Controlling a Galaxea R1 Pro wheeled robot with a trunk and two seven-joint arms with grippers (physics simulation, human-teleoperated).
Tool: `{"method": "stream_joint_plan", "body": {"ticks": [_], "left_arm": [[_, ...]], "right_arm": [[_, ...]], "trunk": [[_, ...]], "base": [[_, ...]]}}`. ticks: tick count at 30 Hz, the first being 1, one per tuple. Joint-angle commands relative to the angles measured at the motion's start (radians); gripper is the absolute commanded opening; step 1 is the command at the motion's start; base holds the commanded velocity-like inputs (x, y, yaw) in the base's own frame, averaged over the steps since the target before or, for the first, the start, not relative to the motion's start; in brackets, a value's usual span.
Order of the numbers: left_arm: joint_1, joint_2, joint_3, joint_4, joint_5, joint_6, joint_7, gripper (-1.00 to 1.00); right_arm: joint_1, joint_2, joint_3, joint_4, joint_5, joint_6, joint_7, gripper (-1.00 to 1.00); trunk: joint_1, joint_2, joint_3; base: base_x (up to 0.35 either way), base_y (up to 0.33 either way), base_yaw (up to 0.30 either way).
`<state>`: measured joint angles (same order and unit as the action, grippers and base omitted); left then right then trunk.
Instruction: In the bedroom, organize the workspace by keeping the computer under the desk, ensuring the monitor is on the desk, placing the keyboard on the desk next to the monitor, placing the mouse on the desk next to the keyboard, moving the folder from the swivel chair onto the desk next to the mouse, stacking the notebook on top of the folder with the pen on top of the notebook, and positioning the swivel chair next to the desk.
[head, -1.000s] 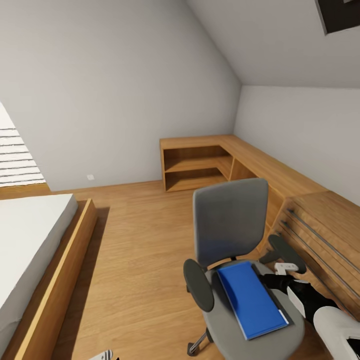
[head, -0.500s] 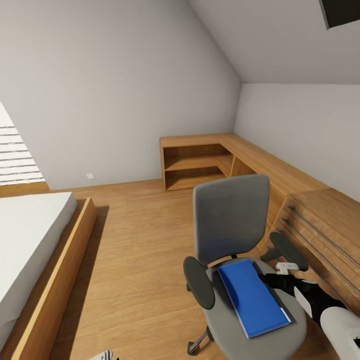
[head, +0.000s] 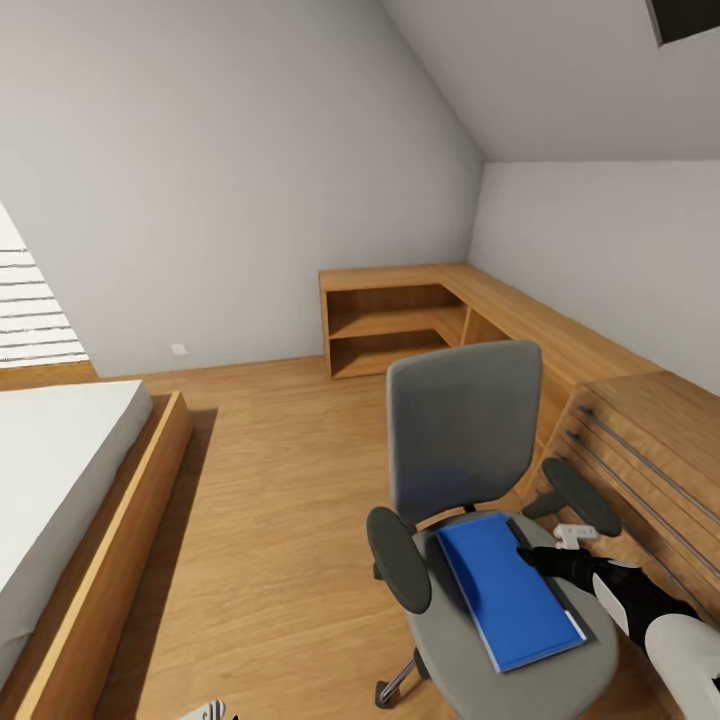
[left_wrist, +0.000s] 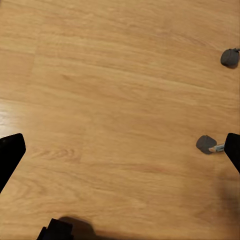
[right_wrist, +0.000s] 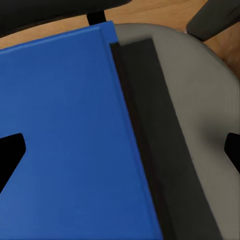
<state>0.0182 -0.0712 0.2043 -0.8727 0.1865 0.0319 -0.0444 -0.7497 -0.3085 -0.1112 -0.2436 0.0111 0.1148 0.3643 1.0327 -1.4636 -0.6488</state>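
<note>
Blue folder (head: 509, 590) lies flat on the chair (head: 470, 480) seat, around 5 o'clock. My right gripper (right_wrist: 120, 150) hovers above its edge, wide open, empty; I'd go low and pinch the spine.

Soft, even daylight fills the bedroom (head: 250, 150) as I look through the head camera; the brightest patch is a white, striped glare at the left edge (head: 30, 300), blown out with no detail. Shadows are faint: a soft dark band on the floor (head: 260, 560) beside the bed (head: 100, 560), and a smudge under the swivel chair (head: 460, 440). Straight lines lean outward toward the corners, a wide-angle stretch. In my right wrist camera the folder (right_wrist: 65, 140) reads flat, saturated blue, edges slightly soft. The left wrist picture is evenly lit, wood grain mildly blurred.
</note>
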Motion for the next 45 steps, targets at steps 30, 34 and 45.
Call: {"method": "stream_joint_plan", "body": {"ticks": [30,34,45], "left_arm": [[0.000,-0.001,0.003,-0.001,0.010,0.003,-0.005,1.00],[0.000,-0.001,0.003,0.000,0.010,0.003,-0.005,1.00],[0.000,-0.001,0.003,0.000,0.010,0.003,-0.005,1.00]], "right_arm": [[0.000,-0.006,-0.008,-0.002,0.001,0.052,0.013,1.00],[0.000,-0.006,-0.008,-0.002,0.001,0.052,0.013,1.00],[0.000,-0.006,-0.008,-0.002,0.001,0.052,0.013,1.00]], "trunk": [[0.046,-0.085,-0.038],[0.061,-0.113,-0.051],[0.104,-0.190,-0.085]], "base": [[0.000,0.000,0.000],[0.000,0.000,0.000],[0.000,0.000,0.000]]}}
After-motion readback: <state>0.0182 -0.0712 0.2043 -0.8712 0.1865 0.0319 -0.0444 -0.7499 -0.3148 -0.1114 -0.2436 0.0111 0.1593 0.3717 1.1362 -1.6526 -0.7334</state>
